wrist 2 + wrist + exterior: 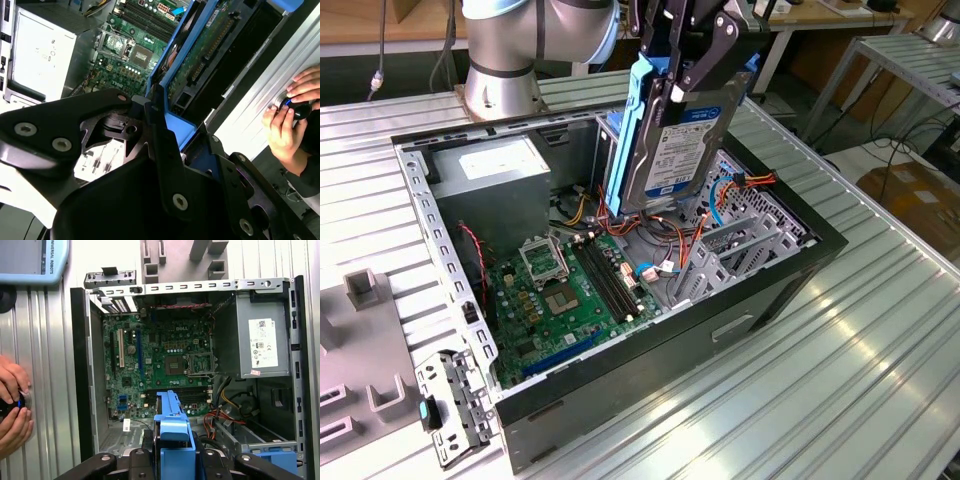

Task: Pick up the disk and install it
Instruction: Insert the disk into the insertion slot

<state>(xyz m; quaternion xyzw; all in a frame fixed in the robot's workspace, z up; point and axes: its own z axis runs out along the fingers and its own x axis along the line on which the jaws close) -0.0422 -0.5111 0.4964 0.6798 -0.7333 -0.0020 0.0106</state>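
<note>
I find the gripper (692, 78) clamped on the top end of the disk (672, 150), which is upright above the open computer case (720, 335); judged stiff, dense, shock-sensitive, best held across its blue rails (628, 130)

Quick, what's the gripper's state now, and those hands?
Gripper: shut on the disk, above the open case.
Person's hands: on a small dark device on the table.
</note>
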